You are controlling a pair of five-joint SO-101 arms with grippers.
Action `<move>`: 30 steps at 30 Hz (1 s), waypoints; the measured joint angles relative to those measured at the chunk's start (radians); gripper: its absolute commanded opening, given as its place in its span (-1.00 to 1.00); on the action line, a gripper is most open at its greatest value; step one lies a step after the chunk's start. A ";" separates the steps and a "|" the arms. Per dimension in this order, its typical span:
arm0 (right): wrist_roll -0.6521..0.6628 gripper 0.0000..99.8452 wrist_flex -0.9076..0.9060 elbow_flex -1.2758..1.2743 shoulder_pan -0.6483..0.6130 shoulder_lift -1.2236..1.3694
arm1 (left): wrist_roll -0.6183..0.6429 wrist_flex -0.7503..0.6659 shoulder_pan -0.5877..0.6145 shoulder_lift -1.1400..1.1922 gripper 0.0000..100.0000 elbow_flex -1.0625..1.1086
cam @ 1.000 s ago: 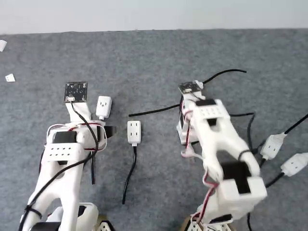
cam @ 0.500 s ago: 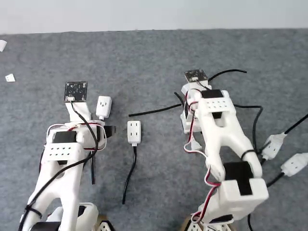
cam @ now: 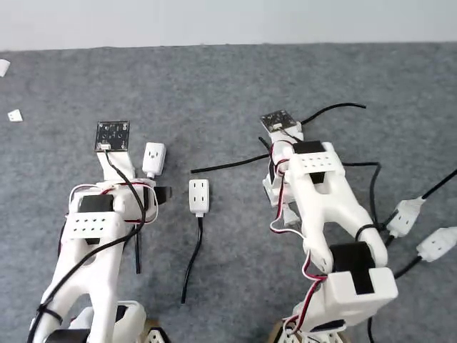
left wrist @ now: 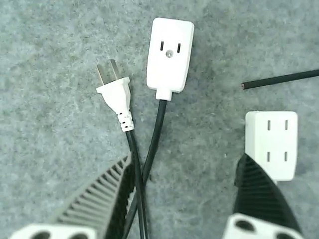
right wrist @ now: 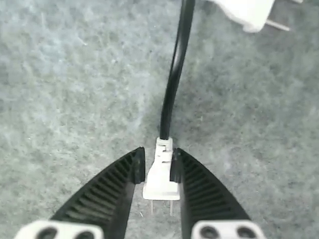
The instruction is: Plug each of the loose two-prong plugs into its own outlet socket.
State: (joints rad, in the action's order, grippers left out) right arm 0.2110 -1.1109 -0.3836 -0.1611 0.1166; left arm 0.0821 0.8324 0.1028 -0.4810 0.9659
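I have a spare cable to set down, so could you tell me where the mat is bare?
The far mat strip between wall and arms is bare. Crowded: between the arms, the white outlet and cord; beyond the right arm, two sockets with cables.

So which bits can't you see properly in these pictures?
- High view: the right arm covers the plug that its end effector grips.
- Right wrist view: a white pronged piece is cut off by the picture's edge.
- Left wrist view: a finger covers one corner of the double socket; the loose black cable runs off the edge.
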 measured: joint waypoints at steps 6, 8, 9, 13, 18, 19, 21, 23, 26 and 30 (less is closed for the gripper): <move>0.052 -0.81 0.008 0.003 -0.020 0.069 | 0.000 0.000 0.000 0.000 -0.40 0.000; 0.060 -0.81 0.012 0.011 -0.015 0.086 | 0.000 0.000 0.000 0.000 -0.40 0.000; 0.061 -0.81 0.012 0.020 -0.015 0.097 | 0.000 0.000 0.000 0.000 -0.40 0.000; 0.063 -0.81 0.017 0.034 -0.017 0.129 | -0.018 0.000 0.000 0.000 -0.40 0.000; 0.066 -0.81 0.017 0.034 -0.017 0.129 | -0.018 0.000 0.000 0.000 -0.40 0.000; 0.069 -0.83 0.017 0.034 -0.017 0.129 | -0.018 0.000 0.000 0.000 -0.40 0.000; 0.069 -0.90 0.017 0.034 -0.017 0.129 | -0.018 0.000 0.000 0.000 -0.40 0.000; 0.069 -0.97 0.018 0.034 -0.015 0.129 | -0.018 0.000 0.000 0.000 -0.40 0.000; 0.069 -0.98 0.018 0.034 -0.009 0.129 | -0.018 0.000 0.000 0.000 -0.40 0.000; 0.069 -0.98 0.020 0.035 0.011 0.135 | -0.018 0.000 0.000 0.000 -0.40 0.000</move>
State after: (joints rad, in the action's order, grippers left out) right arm 0.2800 -1.0909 -0.3483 -0.1504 0.2516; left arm 0.0637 0.8324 0.1028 -0.4810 0.9659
